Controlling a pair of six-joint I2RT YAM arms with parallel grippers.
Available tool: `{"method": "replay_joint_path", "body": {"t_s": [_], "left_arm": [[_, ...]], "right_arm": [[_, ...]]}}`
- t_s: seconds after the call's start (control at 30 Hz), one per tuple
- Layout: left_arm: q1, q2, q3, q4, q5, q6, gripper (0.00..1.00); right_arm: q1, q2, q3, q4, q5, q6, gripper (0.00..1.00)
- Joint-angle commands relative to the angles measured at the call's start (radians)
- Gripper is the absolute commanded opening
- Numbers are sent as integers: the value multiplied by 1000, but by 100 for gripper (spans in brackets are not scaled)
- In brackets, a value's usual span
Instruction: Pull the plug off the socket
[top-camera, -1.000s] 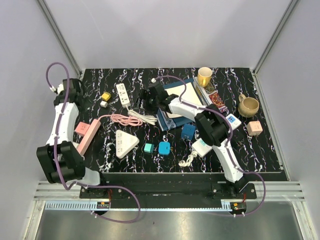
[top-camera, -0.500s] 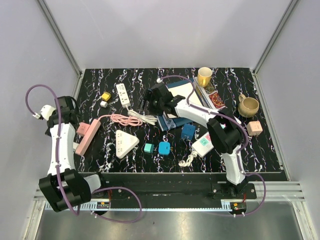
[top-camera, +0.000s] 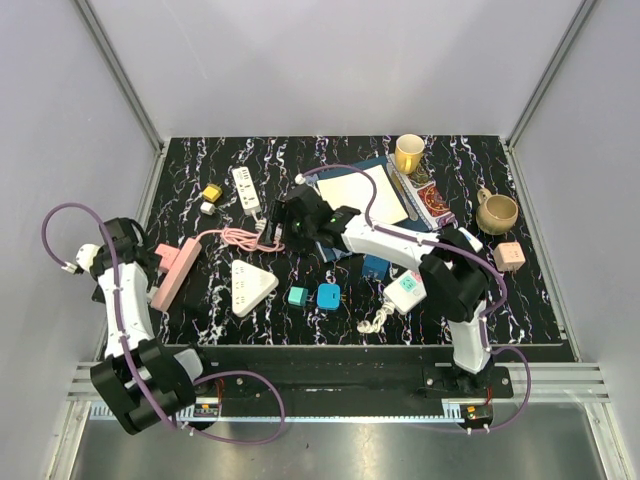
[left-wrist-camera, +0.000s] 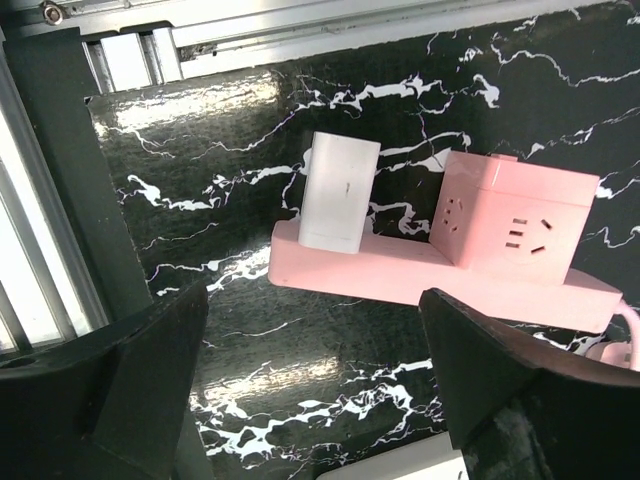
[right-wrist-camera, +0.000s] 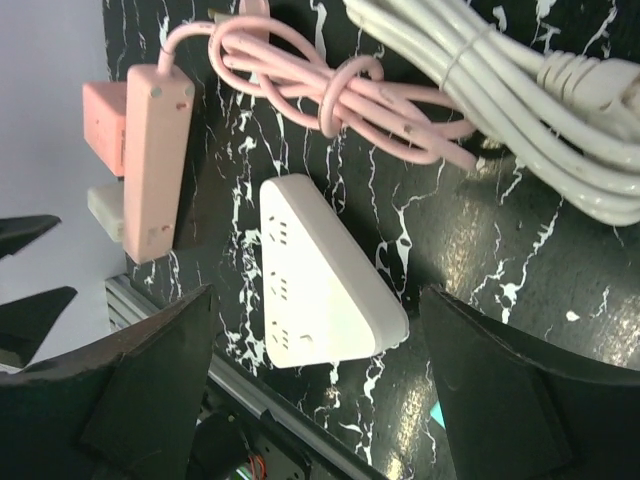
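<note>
Pink power strip (left-wrist-camera: 420, 275) is located near the left edge of the table (top-camera: 480, 300). In the top view its long axis is seen running diagonally, near-left to far-right, with the pink cable (top-camera: 245, 238) leaving the far end.

White plug (left-wrist-camera: 340, 192) is seated in the strip near the cable-free end. Its long axis is set square to the strip's, and its body points away from the strip toward the table's left rail. A pink cube adapter (left-wrist-camera: 510, 220) is plugged in just beside it, apart from it.

Left gripper (left-wrist-camera: 312, 300) is held wide open in front of the plug; nothing is gripped or touched.

Right gripper (right-wrist-camera: 315, 300) is likewise spread wide and empty, over the cable coils. A white cord bundle (right-wrist-camera: 540, 90) is noted lying against the pink cable coil.
</note>
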Motion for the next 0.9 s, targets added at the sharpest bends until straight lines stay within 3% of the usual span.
{"method": "replay_joint_path", "body": {"t_s": [0.0,0.23,0.3,0.47,0.87], "left_arm": [[25,-2,-7,52,16,-33,89],[28,82,-28,115,84,4,88],[28,109,-31,135,148,32,88],[28,149,-40,127,143,56,86],[19,171,-94,147,363,81,82]], "right_arm": [[27,-40,20,-34,55,5,86],[97,3,108,-92,115,42,85],[122,52,187,-130,138,37,85],[148,190,370,-192,146,68,84],[154,417,679,-248,198,51,83]]}}
